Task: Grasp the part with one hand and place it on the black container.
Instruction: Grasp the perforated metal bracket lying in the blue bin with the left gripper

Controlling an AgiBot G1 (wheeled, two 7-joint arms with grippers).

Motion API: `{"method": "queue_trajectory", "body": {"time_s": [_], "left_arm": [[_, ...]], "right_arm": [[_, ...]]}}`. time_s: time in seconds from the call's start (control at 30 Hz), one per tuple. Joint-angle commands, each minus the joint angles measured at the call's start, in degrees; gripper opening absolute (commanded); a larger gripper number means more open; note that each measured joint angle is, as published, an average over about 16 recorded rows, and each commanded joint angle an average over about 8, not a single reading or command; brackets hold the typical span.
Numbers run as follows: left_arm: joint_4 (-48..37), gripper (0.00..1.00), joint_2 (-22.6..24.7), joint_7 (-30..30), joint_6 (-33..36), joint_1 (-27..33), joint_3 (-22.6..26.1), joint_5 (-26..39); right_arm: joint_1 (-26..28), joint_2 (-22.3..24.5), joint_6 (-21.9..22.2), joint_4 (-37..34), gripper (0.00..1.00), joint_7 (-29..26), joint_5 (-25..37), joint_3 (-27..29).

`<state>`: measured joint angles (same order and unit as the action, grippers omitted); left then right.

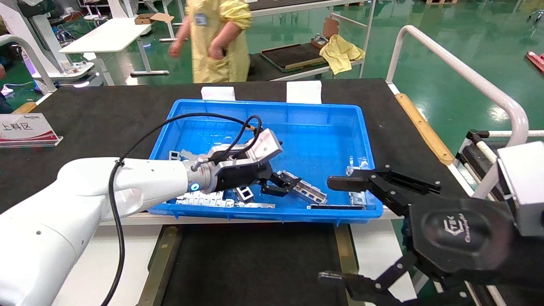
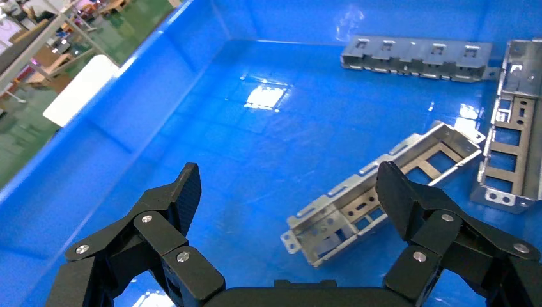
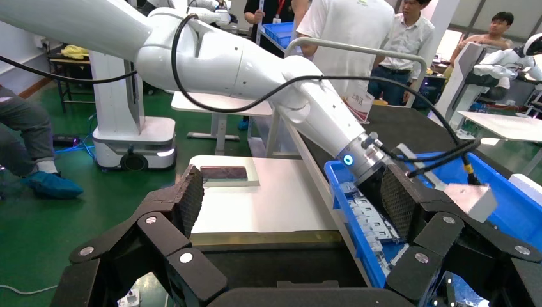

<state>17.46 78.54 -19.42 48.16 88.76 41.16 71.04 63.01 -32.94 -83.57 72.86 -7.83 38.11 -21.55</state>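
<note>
The part (image 1: 307, 191), a narrow grey metal channel strip with window cutouts, lies on the floor of the blue bin (image 1: 272, 106) near its front wall. My left gripper (image 1: 285, 183) is open and empty, reaching into the bin right at the part's near end. In the left wrist view the part (image 2: 345, 211) lies slanted, with one end between the open gripper's (image 2: 287, 182) fingers and the rest passing under one finger. The black container (image 1: 255, 263), with olive-brass side strips, lies in front of the bin. My right gripper (image 1: 333, 231) is open and empty at the lower right.
More grey channel parts (image 2: 415, 57) (image 2: 511, 128) lie deeper in the bin, and white slotted plates (image 1: 204, 199) lie under my left wrist. A person in yellow (image 1: 216, 38) stands behind the table. A white rail (image 1: 459, 72) runs along the right.
</note>
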Motion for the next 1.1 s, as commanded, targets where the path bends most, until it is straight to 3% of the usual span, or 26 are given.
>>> {"method": "queue_trajectory", "body": {"time_s": [0.03, 0.5, 0.57, 0.63, 0.77, 0.83, 0.9, 1.1], "left_arm": [[0.95, 1.0, 0.02, 0.92, -0.75, -0.5, 1.42, -0.56], [3.19, 1.0, -0.09, 5.81, -5.54, -1.09, 10.58, -4.89], [3.46, 0.99, -0.11, 6.27, -5.68, -1.2, 11.75, -5.51], [3.73, 0.84, -0.12, 6.66, -5.79, -1.29, 12.86, -6.13], [4.17, 0.34, -0.16, 7.29, -6.01, -1.35, 14.88, -7.45], [4.33, 0.11, -0.17, 7.52, -6.14, -1.34, 15.79, -8.1], [4.46, 0.0, -0.19, 7.71, -6.29, -1.31, 16.66, -8.77], [4.71, 0.0, -0.22, 8.07, -6.79, -1.12, 18.99, -10.69]], "right_arm": [[0.0, 0.0, 0.0, 0.0, 1.0, 0.0, 0.0, 0.0], [0.0, 0.0, 0.0, 0.0, 1.0, 0.0, -0.01, -0.01], [0.0, 0.0, 0.0, 0.0, 0.77, 0.01, -0.01, -0.01], [0.0, 0.0, 0.0, 0.0, 0.52, 0.01, -0.01, -0.01], [0.0, 0.01, 0.01, 0.0, 0.02, 0.01, -0.01, -0.01], [0.0, 0.01, 0.01, 0.0, 0.0, 0.01, -0.01, -0.01], [0.0, 0.01, 0.01, 0.0, 0.0, 0.01, -0.01, -0.02], [0.01, 0.01, 0.01, 0.0, 0.0, 0.01, -0.01, -0.02]]}}
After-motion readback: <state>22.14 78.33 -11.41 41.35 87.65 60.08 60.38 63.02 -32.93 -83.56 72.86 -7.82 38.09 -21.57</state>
